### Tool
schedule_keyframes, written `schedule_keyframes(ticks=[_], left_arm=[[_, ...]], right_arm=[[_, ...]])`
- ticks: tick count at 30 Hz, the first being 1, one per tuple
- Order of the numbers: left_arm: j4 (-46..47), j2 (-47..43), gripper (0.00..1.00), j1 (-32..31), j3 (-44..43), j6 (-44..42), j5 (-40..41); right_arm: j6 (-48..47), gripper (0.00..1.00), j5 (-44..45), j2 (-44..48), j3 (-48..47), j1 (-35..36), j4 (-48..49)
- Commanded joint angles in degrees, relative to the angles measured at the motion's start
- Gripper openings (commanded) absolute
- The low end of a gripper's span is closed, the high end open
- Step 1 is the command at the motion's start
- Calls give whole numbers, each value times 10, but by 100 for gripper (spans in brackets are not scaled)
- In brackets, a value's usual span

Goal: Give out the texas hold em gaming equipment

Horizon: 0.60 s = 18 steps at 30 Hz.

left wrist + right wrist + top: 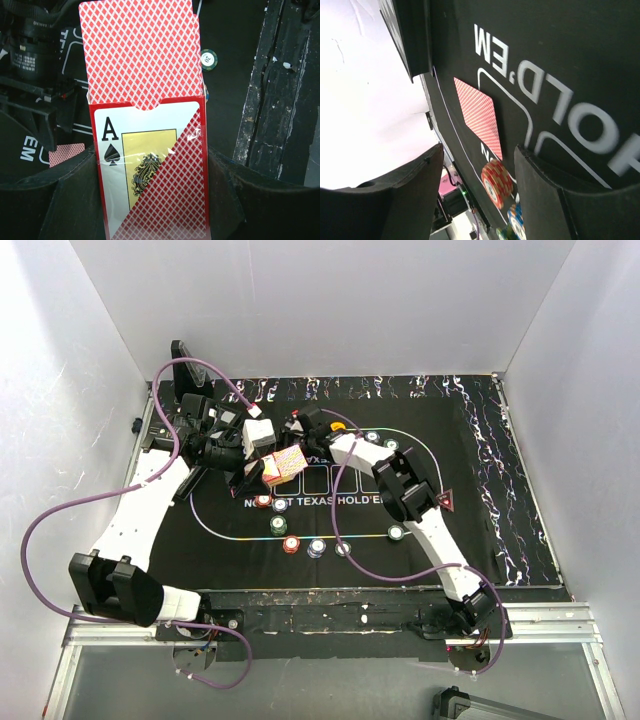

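Note:
My left gripper [152, 200] is shut on an upright card box [150, 165] with an ace of spades on its face. Red-backed playing cards [140, 55] stick out of its top. In the top view the box [283, 467] hangs over the mat's left-centre. My right gripper [477, 200] is open with nothing between its fingers, just above a single red-backed card [479, 116] lying face down on the mat. A red chip stack [496, 182] and a blue-white chip [517, 220] lie beyond it. In the top view the right gripper [297, 436] sits close to the box.
On the black printed mat [480, 490], red [291, 544], green [279, 526] and blue-white [317, 547] chips line the oval's near edge. A dark-red triangle marker [445, 501] lies at the right, a yellow disc [338, 425] at the back. White walls enclose the table.

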<state>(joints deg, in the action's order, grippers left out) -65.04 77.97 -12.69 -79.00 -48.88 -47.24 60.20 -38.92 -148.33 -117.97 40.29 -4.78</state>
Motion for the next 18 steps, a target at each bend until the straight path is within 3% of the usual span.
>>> schedule_keyframes(ticks=[1, 8, 13, 18], left_arm=[[21, -29, 0, 3, -4, 6, -32], [27, -36, 0, 4, 8, 4, -22], [25, -35, 0, 4, 11, 1, -12], [30, -28, 0, 4, 15, -9, 7]], right_arm=[[1, 66, -8, 76, 44, -31, 40], [8, 69, -41, 183, 97, -58, 66], [5, 82, -43, 292, 194, -90, 74], [-18, 86, -49, 394, 290, -114, 79]])
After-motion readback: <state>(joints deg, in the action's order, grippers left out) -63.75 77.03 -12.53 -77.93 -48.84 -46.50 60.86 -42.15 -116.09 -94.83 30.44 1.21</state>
